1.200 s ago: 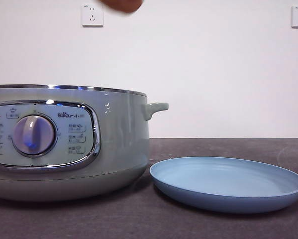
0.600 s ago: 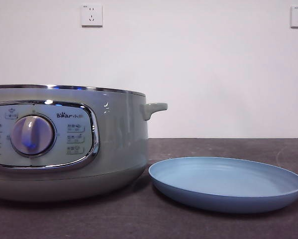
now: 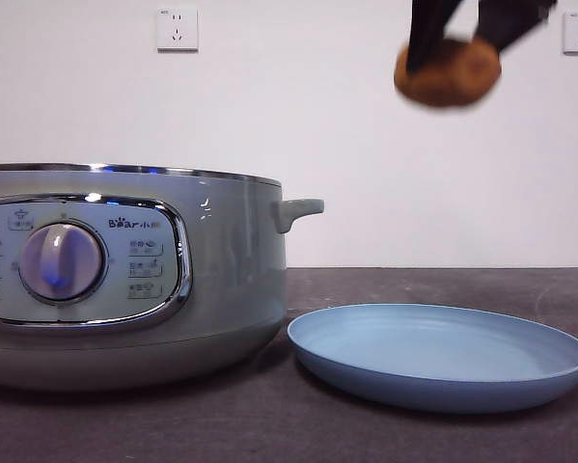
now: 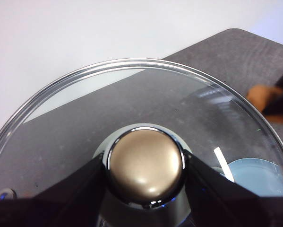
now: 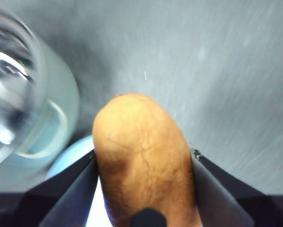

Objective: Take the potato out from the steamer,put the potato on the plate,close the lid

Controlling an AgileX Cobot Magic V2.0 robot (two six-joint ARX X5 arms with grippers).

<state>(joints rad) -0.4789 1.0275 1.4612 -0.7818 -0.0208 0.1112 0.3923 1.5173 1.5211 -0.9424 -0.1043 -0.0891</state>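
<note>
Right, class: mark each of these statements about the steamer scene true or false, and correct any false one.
1. The potato lies on the plate. False: it hangs in the air high above the plate, clamped in the right gripper.
2. The left gripper holds the lid by its knob. True.
3. The lid sits on the steamer. False: the front view shows the steamer's rim with no lid on it; the lid is held up in the left wrist view.
4. The plate has nothing on it. True.
5. The plate stands beside the steamer on the dark table. True.
</note>
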